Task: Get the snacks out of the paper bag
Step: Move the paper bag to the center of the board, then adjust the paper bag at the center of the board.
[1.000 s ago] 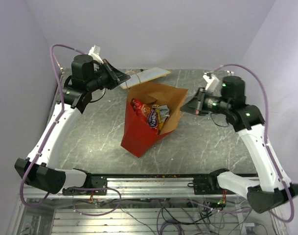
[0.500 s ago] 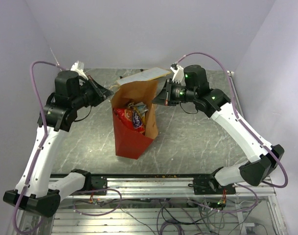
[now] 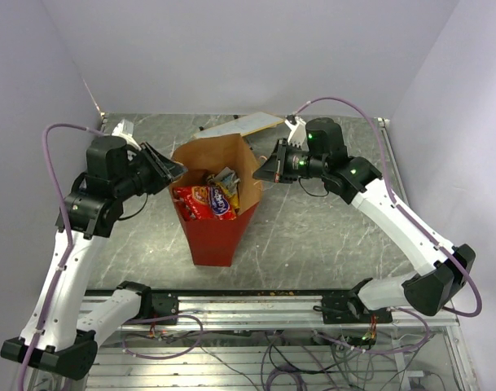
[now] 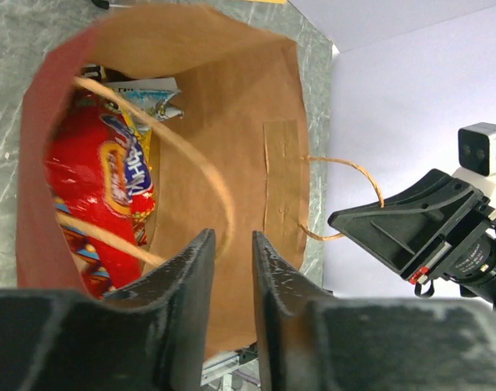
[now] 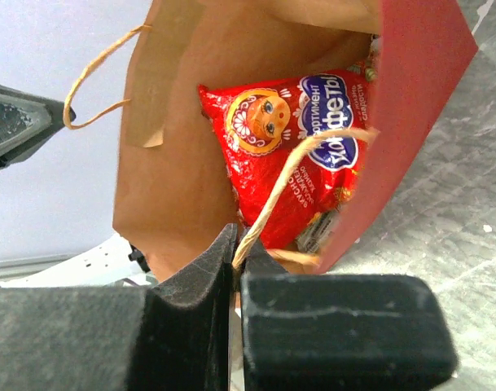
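- Over the last second the paper bag (image 3: 216, 241) has swung from a rightward lean to upright, and its mouth now opens toward the overhead camera. The right arm has moved left along with the bag.
- The bag stands on the grey marbled table (image 3: 329, 232), about midway between the two arms.
- The left gripper (image 3: 173, 169) sits at the bag's left rim. In its wrist view the jaws are a narrow slot apart, and the bend of a tan string handle (image 4: 195, 159) reaches the mouth of that slot without being pinched.
- The right gripper (image 3: 265, 169) is at the right rim, clenched on the other string handle (image 5: 290, 173), which runs straight into the closed tips.
- The snacks lie inside the bag. A red chip bag (image 3: 195, 202) with a blue oval logo leans against the left wall, with smaller candy packets (image 3: 228, 181) behind it.
- A flat white board (image 3: 253, 125) lies just beyond the bag.
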Action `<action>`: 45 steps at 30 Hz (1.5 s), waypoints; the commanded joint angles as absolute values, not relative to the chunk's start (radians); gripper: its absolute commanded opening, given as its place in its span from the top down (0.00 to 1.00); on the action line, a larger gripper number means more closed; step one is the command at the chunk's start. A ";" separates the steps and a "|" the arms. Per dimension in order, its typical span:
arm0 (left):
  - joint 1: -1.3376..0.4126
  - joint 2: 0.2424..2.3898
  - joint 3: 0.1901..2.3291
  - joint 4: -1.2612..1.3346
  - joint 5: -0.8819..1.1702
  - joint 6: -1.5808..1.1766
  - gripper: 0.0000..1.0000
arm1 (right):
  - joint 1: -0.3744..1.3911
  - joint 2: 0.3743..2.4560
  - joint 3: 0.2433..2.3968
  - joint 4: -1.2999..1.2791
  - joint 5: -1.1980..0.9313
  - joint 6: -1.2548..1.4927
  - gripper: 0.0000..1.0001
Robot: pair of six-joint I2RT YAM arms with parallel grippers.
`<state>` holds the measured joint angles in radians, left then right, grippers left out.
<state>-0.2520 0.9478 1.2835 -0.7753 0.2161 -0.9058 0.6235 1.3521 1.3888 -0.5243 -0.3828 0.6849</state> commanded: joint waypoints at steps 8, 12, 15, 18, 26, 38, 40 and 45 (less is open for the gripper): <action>-0.247 0.910 1.336 -0.906 0.182 -0.871 0.34 | 0.628 1.314 1.361 -0.512 -0.316 0.741 0.96; -0.247 0.920 1.388 -0.978 0.144 -0.834 0.25 | 0.628 1.310 1.345 -0.507 -0.312 0.754 0.94; -0.247 0.931 1.436 -1.025 0.102 -0.794 0.21 | 0.627 1.311 1.349 -0.511 -0.310 0.756 0.89; -0.247 0.953 1.499 -1.092 0.018 -0.762 0.18 | 0.628 1.319 1.366 -0.516 -0.310 0.751 0.84; -0.247 1.007 1.626 -1.254 -0.225 -0.683 0.13 | 0.628 1.354 1.434 -0.551 -0.306 0.722 0.56; -0.245 1.084 1.585 -1.196 -0.352 -0.656 0.02 | 0.627 1.430 1.517 -0.551 -0.332 0.730 0.34; -0.242 1.115 1.577 -1.173 -0.330 -0.671 0.02 | 0.627 1.450 1.540 -0.557 -0.339 0.727 0.34; -0.214 1.167 1.565 -1.128 -0.294 -0.671 0.07 | 0.626 1.485 1.579 -0.583 -0.344 0.712 0.34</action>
